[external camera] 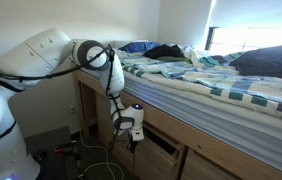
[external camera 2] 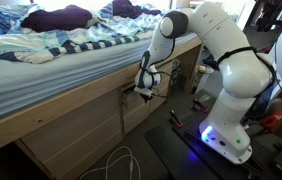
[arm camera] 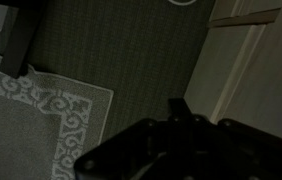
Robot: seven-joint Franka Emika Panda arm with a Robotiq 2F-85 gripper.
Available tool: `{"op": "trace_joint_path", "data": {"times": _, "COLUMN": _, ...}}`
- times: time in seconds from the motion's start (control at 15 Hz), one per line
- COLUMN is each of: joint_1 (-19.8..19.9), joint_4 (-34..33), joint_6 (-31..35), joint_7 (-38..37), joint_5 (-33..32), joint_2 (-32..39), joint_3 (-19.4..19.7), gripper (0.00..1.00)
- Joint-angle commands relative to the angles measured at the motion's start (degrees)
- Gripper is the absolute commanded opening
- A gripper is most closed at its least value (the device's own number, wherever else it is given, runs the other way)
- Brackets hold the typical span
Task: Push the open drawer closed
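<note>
The drawer (external camera: 167,158) is a light-tan flat panel in the bed base, pulled out a little, with a dark gap above it. It shows in both exterior views (external camera 2: 147,112). My gripper (external camera: 131,134) hangs pointing down at the drawer's upper front edge, close against it (external camera 2: 144,92). In the dark wrist view the gripper (arm camera: 179,108) shows as a single narrow tip, fingers together, holding nothing. A tan wooden panel (arm camera: 253,70) stands just to its right.
The bed (external camera: 211,75) with striped bedding overhangs the base. Matching wooden panels (external camera 2: 71,135) flank the drawer. Loose cables (external camera 2: 121,165) lie on the floor. A patterned rug (arm camera: 41,110) covers the floor below. The robot base (external camera 2: 226,135) stands close by.
</note>
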State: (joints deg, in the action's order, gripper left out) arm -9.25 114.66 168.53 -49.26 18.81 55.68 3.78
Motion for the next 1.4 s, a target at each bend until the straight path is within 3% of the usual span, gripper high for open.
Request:
{"op": "trace_joint_path", "data": {"times": 0.0, "joint_1": -0.41, "joint_4": 0.32, "joint_6": -0.05, "joint_7": 0.56, "joint_5": 0.46, "joint_2": -0.50, "joint_3": 0.21, "gripper": 0.00}}
{"op": "trace_joint_path", "data": {"times": 0.73, "joint_1": -6.42, "joint_4": 12.80, "joint_6": 0.18, "joint_7": 1.53, "joint_5": -1.59, "joint_2": -8.31, "joint_3": 3.94, "gripper": 0.00}}
{"op": "trace_joint_path", "data": {"times": 0.93, "joint_1": -7.50, "joint_4": 15.84, "joint_6": 8.11, "joint_7": 2.40, "joint_5": -1.52, "joint_2": -8.00, "joint_3": 3.60, "gripper": 0.00}}
{"op": "trace_joint_path", "data": {"times": 1.33, "joint_1": 1.35, "joint_4": 21.27, "joint_6": 30.63, "joint_7": 11.16, "joint_5": -1.03, "joint_2": -7.32, "joint_3": -6.17, "gripper": 0.00}}
